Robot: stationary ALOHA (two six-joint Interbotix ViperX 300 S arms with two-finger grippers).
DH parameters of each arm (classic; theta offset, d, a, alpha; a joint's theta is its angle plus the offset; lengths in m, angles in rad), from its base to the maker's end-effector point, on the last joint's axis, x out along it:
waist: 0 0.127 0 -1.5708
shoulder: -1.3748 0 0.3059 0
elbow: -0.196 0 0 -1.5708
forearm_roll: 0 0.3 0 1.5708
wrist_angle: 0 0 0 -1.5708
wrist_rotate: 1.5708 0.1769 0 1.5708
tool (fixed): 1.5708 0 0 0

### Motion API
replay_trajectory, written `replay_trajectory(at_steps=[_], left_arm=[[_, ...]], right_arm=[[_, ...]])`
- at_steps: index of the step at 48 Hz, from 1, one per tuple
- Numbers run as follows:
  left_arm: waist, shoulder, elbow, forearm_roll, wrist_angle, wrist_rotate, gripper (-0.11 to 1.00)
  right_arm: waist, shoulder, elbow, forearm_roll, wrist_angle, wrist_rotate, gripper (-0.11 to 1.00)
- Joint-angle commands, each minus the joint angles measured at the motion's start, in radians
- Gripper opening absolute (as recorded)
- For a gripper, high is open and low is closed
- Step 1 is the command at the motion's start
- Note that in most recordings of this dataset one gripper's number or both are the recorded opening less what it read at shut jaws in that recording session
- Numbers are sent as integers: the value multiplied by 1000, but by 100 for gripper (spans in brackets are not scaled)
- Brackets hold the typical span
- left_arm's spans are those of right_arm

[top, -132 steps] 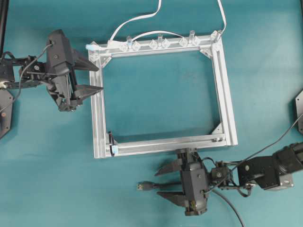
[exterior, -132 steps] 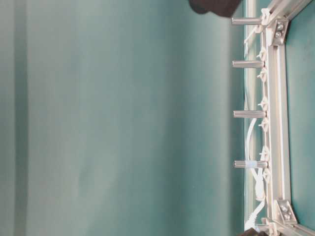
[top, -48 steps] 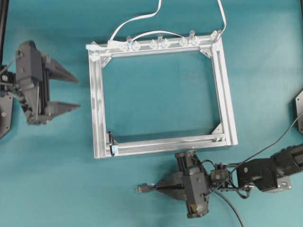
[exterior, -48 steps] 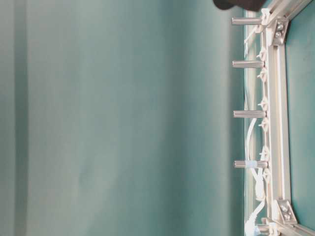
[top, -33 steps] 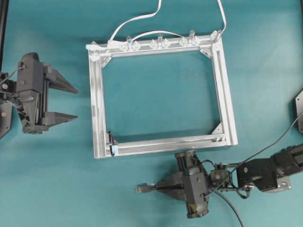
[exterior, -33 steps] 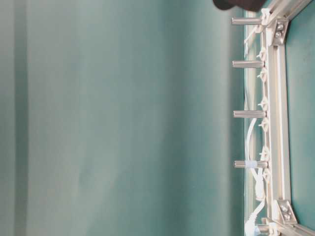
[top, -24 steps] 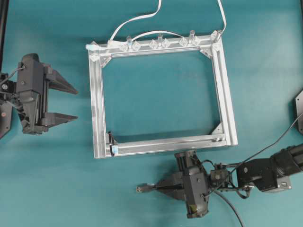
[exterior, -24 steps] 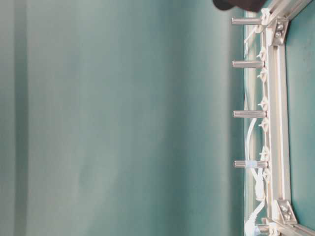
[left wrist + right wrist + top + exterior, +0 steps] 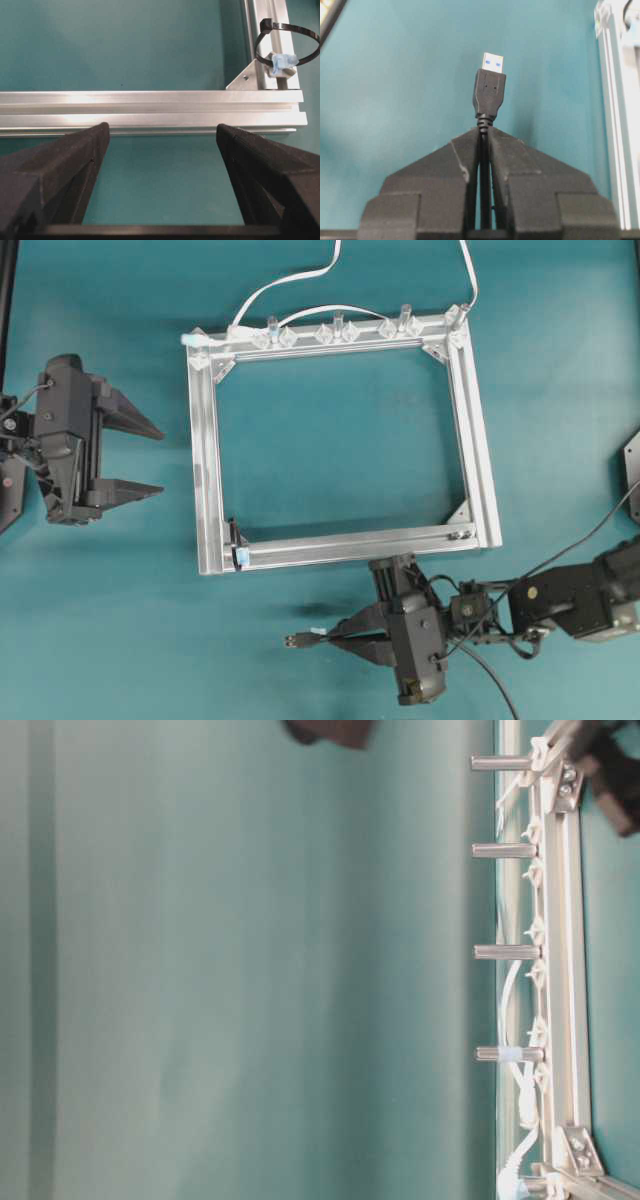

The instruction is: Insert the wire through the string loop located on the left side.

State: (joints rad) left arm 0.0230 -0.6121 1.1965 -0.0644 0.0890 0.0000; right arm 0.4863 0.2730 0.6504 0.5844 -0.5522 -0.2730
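Two grippers, aluminium frame [image 9: 205, 480] between.
Right gripper [image 9: 345, 632] pinches wire [image 9: 489, 92]; left gripper [image 9: 145, 457] spread wide, string loop [image 9: 286, 42] on frame.

A teal table [image 9: 330, 440] carries a rectangular aluminium frame [image 9: 480, 440], white cable [image 9: 285, 282] alongside.

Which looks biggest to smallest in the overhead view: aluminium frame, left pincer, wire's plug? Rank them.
1. Aluminium frame, by far the largest.
2. Left pincer, open, far smaller than the frame.
3. Plug of the wire, tiny, sticking out of the shut right pincer.
All sit near table height, so the order looks safe.
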Motion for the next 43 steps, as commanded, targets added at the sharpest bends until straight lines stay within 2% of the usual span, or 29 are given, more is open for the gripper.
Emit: replay_trajectory(at_steps=[1, 11, 43], left_arm=[[-3, -2, -8, 5, -5, -2, 91], [-3, -2, -9, 5, -5, -2, 91], [-3, -2, -8, 5, -5, -3, 91]], right_arm=[[-11, -67, -12, 0, 37, -14, 7], [-18, -107, -12, 0, 87, -29, 7], [-61, -112, 11, -3, 89, -34, 7]])
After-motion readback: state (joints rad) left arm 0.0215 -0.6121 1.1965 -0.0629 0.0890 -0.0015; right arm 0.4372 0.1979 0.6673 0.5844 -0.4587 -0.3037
